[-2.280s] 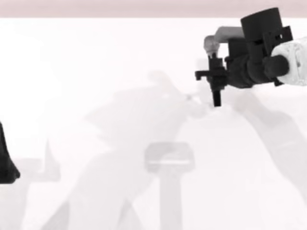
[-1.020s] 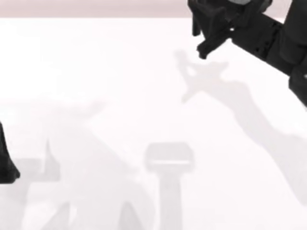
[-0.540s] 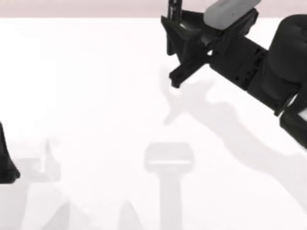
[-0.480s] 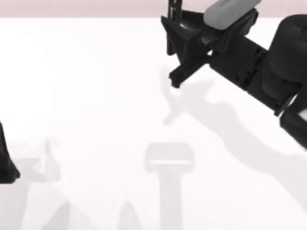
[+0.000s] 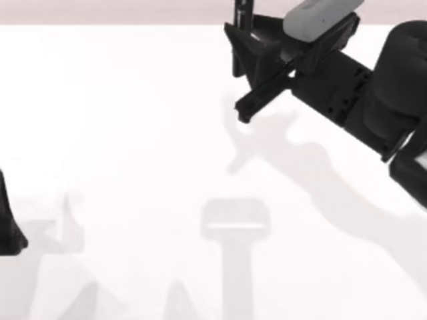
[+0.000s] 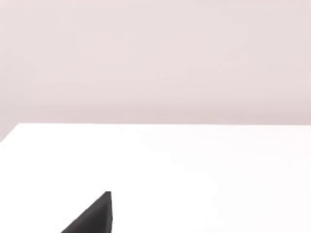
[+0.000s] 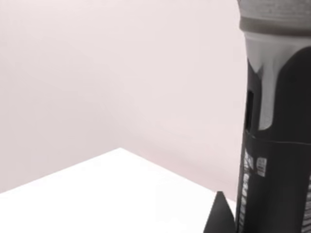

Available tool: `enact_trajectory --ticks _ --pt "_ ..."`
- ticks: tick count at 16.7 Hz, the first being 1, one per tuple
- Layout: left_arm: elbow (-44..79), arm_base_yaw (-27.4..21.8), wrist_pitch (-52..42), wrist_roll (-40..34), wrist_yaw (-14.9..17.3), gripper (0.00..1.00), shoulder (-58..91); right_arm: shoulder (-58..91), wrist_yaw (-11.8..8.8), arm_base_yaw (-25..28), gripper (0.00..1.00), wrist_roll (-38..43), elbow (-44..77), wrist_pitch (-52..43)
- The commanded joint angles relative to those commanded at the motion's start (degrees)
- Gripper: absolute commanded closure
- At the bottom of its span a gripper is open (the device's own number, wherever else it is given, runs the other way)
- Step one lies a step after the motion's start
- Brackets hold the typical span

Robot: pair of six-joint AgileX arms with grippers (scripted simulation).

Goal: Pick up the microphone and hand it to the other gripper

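Right gripper (image 5: 248,100) sits in the upper right of the top view, raised off the white table (image 5: 133,133), and seems to be clamped on the microphone (image 5: 243,13). Only a short black stretch of the handle shows at the upper edge of the frame, above the gripper's body, so the jaws' exact spacing is hard to read here. The left arm (image 5: 8,220) is parked at the left edge, lower down, well apart from the right one.

The left wrist view shows bare table, a pale wall, and 1 dark fingertip (image 6: 95,216) in the lower left; I cannot tell how that gripper's fingers stand.

The right wrist view fills its right side with the microphone (image 7: 272,136), upright, grey mesh head at the upper edge and black handle running down. 1 fingertip (image 7: 221,216) shows just beside the handle at the lower edge.

My judgement: the microphone is light and rigid, with a smooth, tapering handle that could slide. The other gripper should take the free stretch of handle, not the rounded mesh head.
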Motion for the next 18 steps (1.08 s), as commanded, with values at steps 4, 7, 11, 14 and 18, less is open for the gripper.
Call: enact_trajectory --ticks 4,7,11,14,18 --pt "2.86 -1.59 1.18 0.35 2.8 0.0 3.84 0.0 0.0 0.0 1.0 0.0 0.0 0.0" --pt "9.09 -4.53 3.93 0.93 8.21 0.0 13.07 0.0 0.0 0.0 1.0 0.0 0.0 0.0" --pt "20.77 -9.48 9.64 1.83 17.4 0.0 31.03 0.0 0.0 0.0 1.0 0.0 0.0 0.0" --pt "30.0 -13.33 14.38 2.65 24.45 0.0 45.14 0.0 0.0 0.0 1.0 0.0 0.0 0.0" --pt "39.87 -17.65 19.21 3.65 32.37 0.0 60.19 0.0 0.0 0.0 1.0 0.0 0.0 0.0"
